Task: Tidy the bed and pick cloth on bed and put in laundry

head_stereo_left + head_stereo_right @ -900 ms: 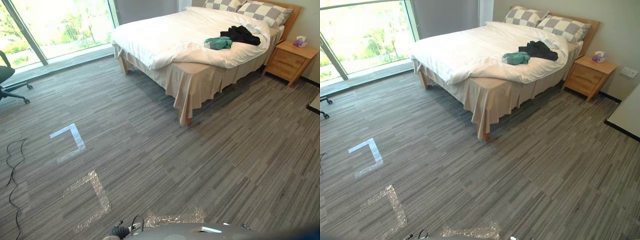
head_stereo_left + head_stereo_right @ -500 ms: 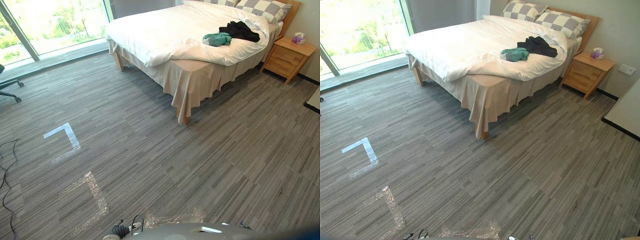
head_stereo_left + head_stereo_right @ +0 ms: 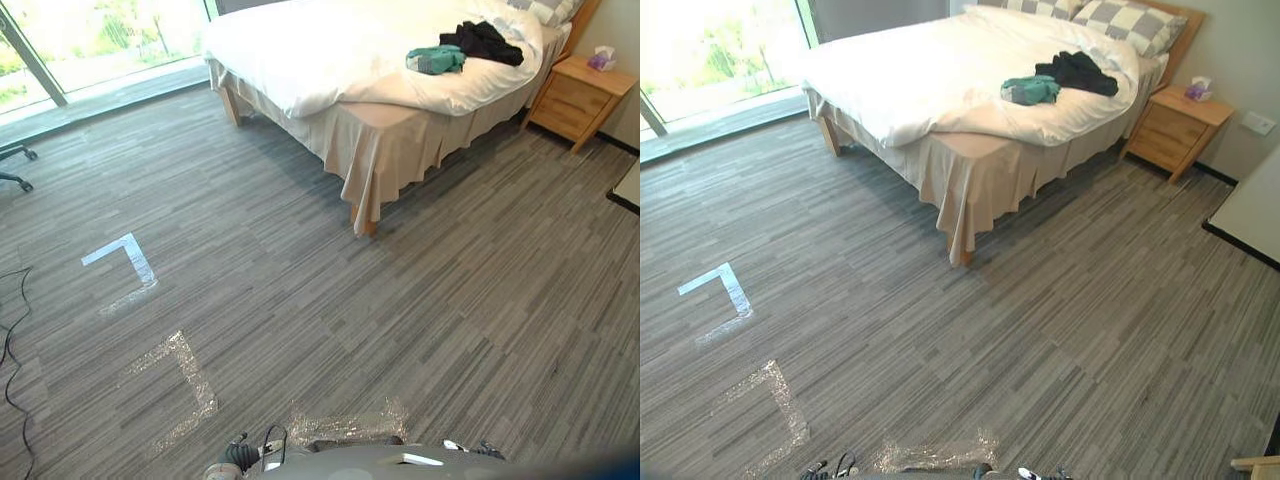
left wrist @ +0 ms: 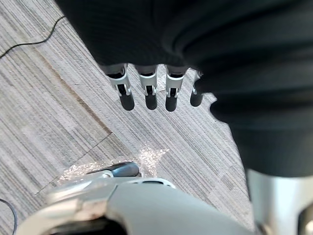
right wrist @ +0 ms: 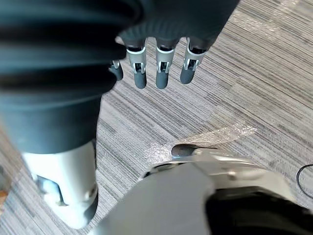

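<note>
The left hand (image 4: 150, 92) is showing a row of silver fingers (image 4: 126, 89) ending in rounded dark tips, each with a small dark slot in its silver part. A black ribbed cover (image 4: 205, 44) is wrapping its back and wrist. The right hand (image 5: 162, 68) is wearing the same black ribbing over matching silver, dark-tipped digits.

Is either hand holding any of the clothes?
No, the left hand and right hand hang open over the carpet, while the green cloth and black cloth lie on the bed.
</note>
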You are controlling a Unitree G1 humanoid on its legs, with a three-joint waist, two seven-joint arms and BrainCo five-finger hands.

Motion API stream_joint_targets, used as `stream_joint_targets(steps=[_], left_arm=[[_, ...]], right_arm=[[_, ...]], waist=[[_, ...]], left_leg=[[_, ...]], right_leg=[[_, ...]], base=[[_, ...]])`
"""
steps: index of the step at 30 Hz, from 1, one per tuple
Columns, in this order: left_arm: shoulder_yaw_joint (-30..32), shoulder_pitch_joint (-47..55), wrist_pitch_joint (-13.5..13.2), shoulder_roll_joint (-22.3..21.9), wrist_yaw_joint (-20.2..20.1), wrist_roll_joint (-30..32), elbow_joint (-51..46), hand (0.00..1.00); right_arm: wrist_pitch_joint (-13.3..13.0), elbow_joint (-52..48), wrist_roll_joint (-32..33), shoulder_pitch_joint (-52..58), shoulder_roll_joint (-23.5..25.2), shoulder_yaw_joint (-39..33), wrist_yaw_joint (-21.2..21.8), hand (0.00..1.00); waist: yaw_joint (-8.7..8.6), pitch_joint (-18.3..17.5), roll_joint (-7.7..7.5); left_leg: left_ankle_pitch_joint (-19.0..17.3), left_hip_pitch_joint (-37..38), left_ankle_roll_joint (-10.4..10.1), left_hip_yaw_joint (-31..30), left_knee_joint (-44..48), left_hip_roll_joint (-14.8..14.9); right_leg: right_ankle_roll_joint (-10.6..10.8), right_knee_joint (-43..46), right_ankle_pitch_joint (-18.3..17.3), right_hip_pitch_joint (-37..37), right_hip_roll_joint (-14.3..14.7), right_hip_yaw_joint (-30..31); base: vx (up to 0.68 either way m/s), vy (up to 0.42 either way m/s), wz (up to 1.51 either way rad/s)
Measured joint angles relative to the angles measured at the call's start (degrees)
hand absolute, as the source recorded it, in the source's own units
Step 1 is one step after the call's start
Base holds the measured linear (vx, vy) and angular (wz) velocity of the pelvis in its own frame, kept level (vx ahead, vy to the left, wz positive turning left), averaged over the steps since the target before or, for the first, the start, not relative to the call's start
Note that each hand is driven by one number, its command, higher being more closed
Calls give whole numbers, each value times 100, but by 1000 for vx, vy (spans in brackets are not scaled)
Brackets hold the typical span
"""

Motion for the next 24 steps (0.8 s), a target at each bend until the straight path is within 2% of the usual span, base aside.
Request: stream_joint_targets(steps=[1,4,8,9,12,13,14,16,17,18,19,20,21,22,24], left_arm=[[1,-3,0,3,0,-2,0,0],[4,-11,1,20,0,-3,-2,0],[4,-112,2,87,0,-2,-1,0],[-1,-176,5,85,0,0,0,0],[-60,-243,9,67,-1,4,0,0],[-66,-277,9,58,-2,8,1,0],[-60,-290,9,61,-3,12,1,0],[-19,-325,8,77,-14,139,13,0],[0,-323,8,74,-19,173,26,0],[105,-300,4,24,-30,197,35,0],[130,-224,-6,-171,-31,247,92,0],[132,-238,-25,-181,-45,246,129,0],[133,-251,-46,-194,-51,236,92,0],[202,-304,-39,-204,-49,225,86,0],[345,-222,-39,-237,-50,200,68,0]], right_arm=[[1,0,9,-6,8,-34,-1,0],[-1,-57,75,-32,68,-174,-3,0],[-2,-56,296,-77,116,-242,-5,0],[-1,-51,351,-106,118,-368,-3,0],[1,-47,458,-180,109,-509,-3,0],[0,-48,466,-210,101,-526,0,0],[-1,-48,469,-213,104,-534,0,0],[0,-40,466,-181,115,-595,2,0],[0,-34,466,-144,121,-609,1,0],[-2,-43,465,-19,140,-651,10,0],[4,-36,443,7,15,-651,26,0],[5,-25,440,-18,-14,-654,27,0],[-13,-31,439,-27,-18,-642,26,0],[-6,-27,442,-22,-37,-642,17,0],[-9,9,429,-10,-88,-563,0,0]], waist=[[-3,12,-9],[-7,47,-23],[-49,104,-52],[-80,135,-25],[-203,154,69],[-237,174,111],[-239,177,108],[-241,176,88],[-249,170,82],[-285,136,93],[-304,29,359],[-299,9,422],[-297,12,444],[-319,30,472],[-304,68,467]], left_leg=[[-14,43,-20,89,-1,1],[-94,148,-58,315,-19,-9],[-109,191,-37,392,-65,-37],[-150,193,38,291,-77,11],[-293,207,-35,266,-87,316],[-356,253,-130,258,-84,566],[-396,257,-191,255,-62,651],[-593,347,-416,223,67,880],[-658,405,-470,201,84,918],[-760,547,-534,186,102,1023],[-729,569,-529,195,273,1293],[-690,466,-560,200,563,1385],[-651,81,-534,111,1501,1522],[-447,-318,-480,81,2628,1715],[-46,-733,-504,66,4028,2020]], right_leg=[[93,367,-76,-164,-79,-103],[49,869,-116,-387,-193,-285],[-49,768,-175,-467,-236,-466],[-84,935,-214,-543,-245,-632],[-99,902,-262,-862,-208,-874],[-49,856,-118,-1168,-248,-868],[-4,848,-57,-1282,-289,-868],[45,625,283,-1442,-421,-832],[68,520,296,-1427,-457,-784],[-84,527,577,-1415,-450,-691],[-303,733,302,-1433,-202,-762],[-407,772,230,-1426,-128,-764],[-554,767,154,-1331,-56,-786],[-677,610,52,-1042,75,-792],[-782,324,-39,-582,279,-714]], base=[[10,19,-22],[-51,40,-37],[-14,4,-21],[8,-40,-3],[9,-37,8],[78,-51,7],[153,-115,7],[261,-199,14],[372,-280,22],[440,-293,17],[481,-285,6],[482,-288,-11],[473,-320,-21],[558,-399,-22],[586,-348,-45]])
